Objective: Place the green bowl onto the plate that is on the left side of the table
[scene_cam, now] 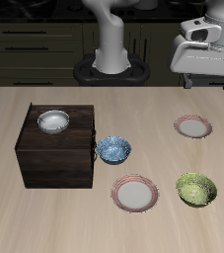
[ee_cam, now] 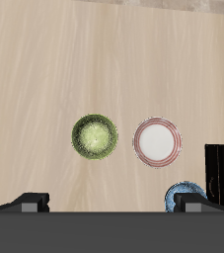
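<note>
The gripper [ee_cam: 112,203] hangs high above the table with its two fingers spread wide apart, holding nothing and touching nothing. Well below it, the green bowl [scene_cam: 196,188] sits upright on the tabletop near the front edge, just beside a second red-rimmed plate [scene_cam: 135,194] and apart from it. The plate [scene_cam: 192,126] lies empty farther back on the same side as the bowl, and a blue bowl [scene_cam: 113,149] rests next to a dark cabinet [scene_cam: 56,158].

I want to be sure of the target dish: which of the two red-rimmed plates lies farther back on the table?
The plate standing alone, farther back than the green bowl. The other plate lies near the front edge, beside that bowl.
</note>
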